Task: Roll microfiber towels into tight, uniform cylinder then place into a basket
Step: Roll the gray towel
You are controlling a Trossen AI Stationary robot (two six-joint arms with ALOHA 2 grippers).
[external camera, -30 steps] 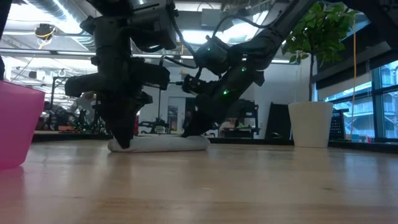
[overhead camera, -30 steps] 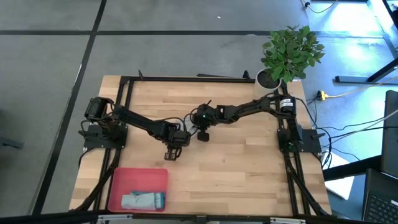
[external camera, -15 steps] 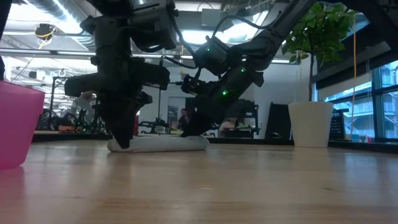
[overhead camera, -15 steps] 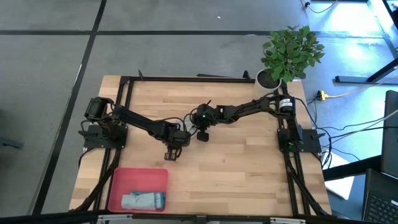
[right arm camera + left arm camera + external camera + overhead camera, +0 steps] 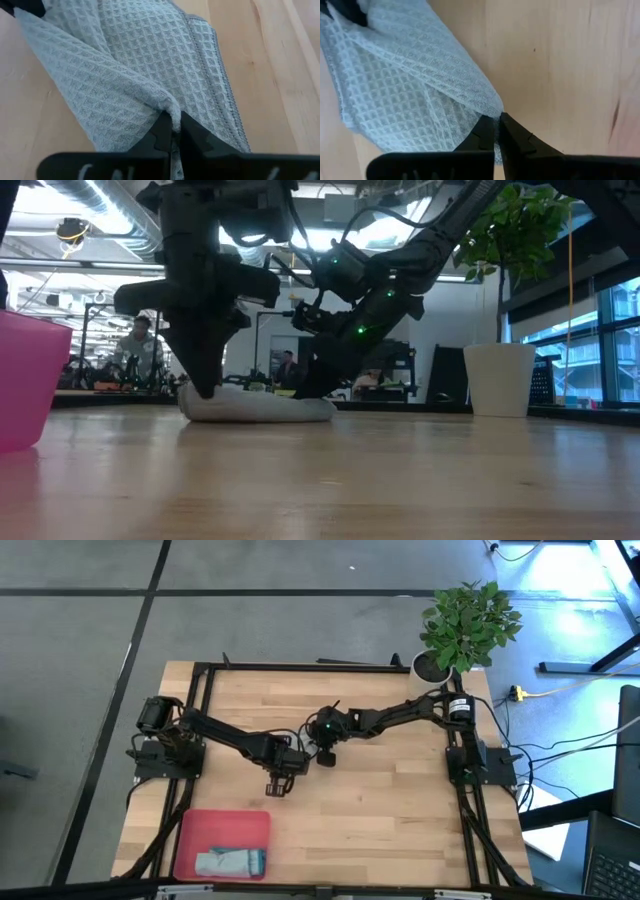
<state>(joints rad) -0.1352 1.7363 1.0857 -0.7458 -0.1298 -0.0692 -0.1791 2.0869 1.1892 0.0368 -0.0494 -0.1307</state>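
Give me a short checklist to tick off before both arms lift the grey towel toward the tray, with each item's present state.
1. Left gripper pinching one end of the grey towel: ok, fingers shut on a fold.
2. Right gripper pinching the other end: ok, shut on cloth.
3. Towel rolled into a tight, uniform cylinder: not ok; loose layers and a free hemmed edge show in both wrist views.
4. Towel clear of the table: not ok; it rests on the wood in the low view.
5. Room in the basket beside the pale blue-teal towel: ok.
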